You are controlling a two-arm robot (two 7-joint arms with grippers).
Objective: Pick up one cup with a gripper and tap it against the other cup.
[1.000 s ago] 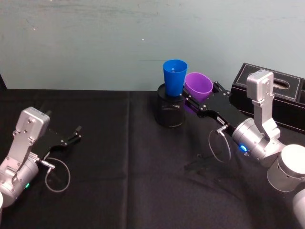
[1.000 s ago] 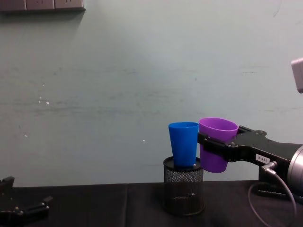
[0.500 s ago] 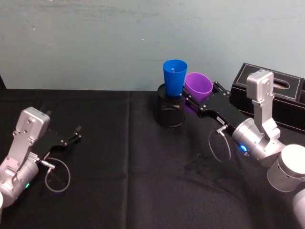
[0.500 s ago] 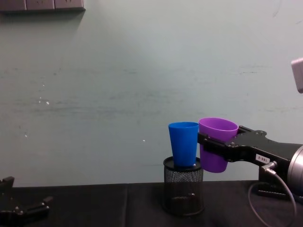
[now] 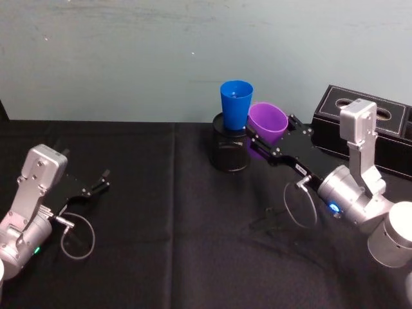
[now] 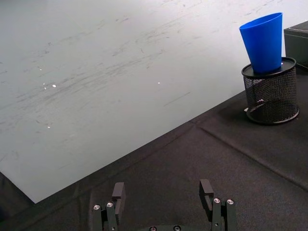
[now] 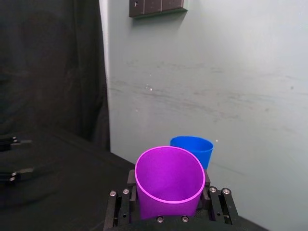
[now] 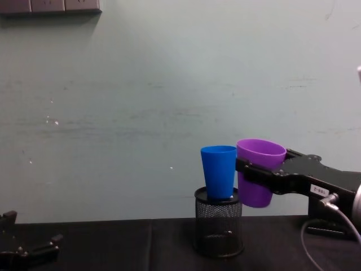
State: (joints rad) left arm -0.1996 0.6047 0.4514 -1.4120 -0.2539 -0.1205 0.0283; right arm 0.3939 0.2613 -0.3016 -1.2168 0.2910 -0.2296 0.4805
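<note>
The purple cup (image 8: 259, 172) is up in the air, off the table. It sits at 3 o'clock from the blue cup (image 8: 219, 171), right up against its side. The two rims look as if they meet, but I cannot tell for sure that they touch. The purple cup leans a little, with its open top up.

The right gripper (image 5: 270, 132) has hold of the purple cup. Its two black fingers press on the cup's sides, one on each side, closed as far as the cup lets them. The silver arm behind it has a small blue light.

The blue cup stands upright with its bottom on top of an upturned black mesh pen holder (image 5: 230, 151). The pen holder stands on the black table (image 5: 161, 225).

A black box (image 5: 386, 129) sits at 3 o'clock from the purple cup, by the wall.

The left gripper (image 5: 100, 180) rests low near the table, far off at 8 o'clock from the pen holder. Its fingers are spread wide apart and hold nothing.
</note>
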